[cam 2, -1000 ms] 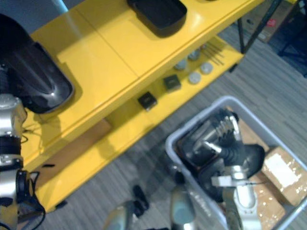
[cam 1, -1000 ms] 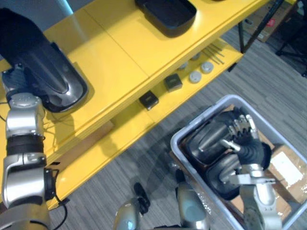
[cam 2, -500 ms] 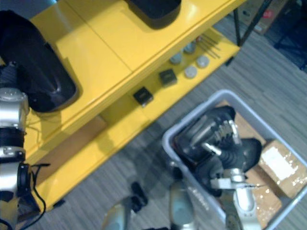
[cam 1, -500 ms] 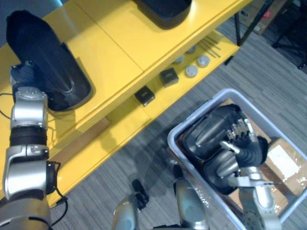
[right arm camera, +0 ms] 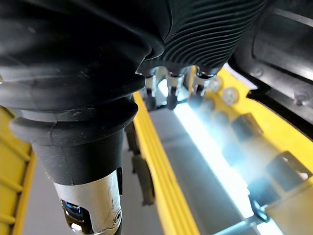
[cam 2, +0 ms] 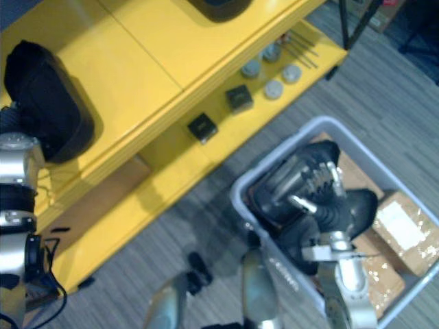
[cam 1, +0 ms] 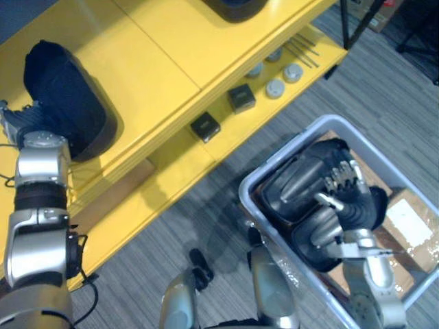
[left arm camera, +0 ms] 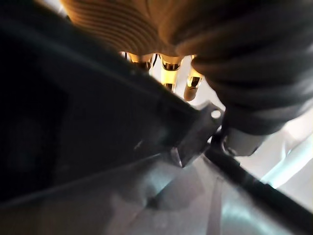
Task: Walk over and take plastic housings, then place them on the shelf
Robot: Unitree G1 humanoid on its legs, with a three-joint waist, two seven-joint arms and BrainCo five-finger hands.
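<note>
Left hand (cam 1: pixel 18 119): at the near-left end of the yellow shelf's (cam 1: pixel 158 62) top level, tucked against the edge of the large black moulded plastic housing (cam 1: pixel 65 96). Housing lies on the top level. In the left wrist view its dark wall (left arm camera: pixel 73 122) covers most of the fingers, so I can't tell whether the hand is grasping it or released.

Right hand (cam 1: pixel 348 197): held above the pale grey plastic bin (cam 1: pixel 276 156) on the grey carpet floor (cam 1: pixel 384 89). Fingers relaxed, not clenched, over the upper black ribbed housing in the bin (cam 1: pixel 295 185), thumb out to the side. They aren't touching it. A second black housing (cam 1: pixel 319 236) sits just below the hand, and brown cardboard boxes (cam 1: pixel 411 229) fill the bin's right part.

Lower shelf level: two small black square blocks (cam 1: pixel 206 127) and (cam 1: pixel 241 98), grey round discs (cam 1: pixel 275 88) and thin metal rods (cam 1: pixel 302 51).
</note>
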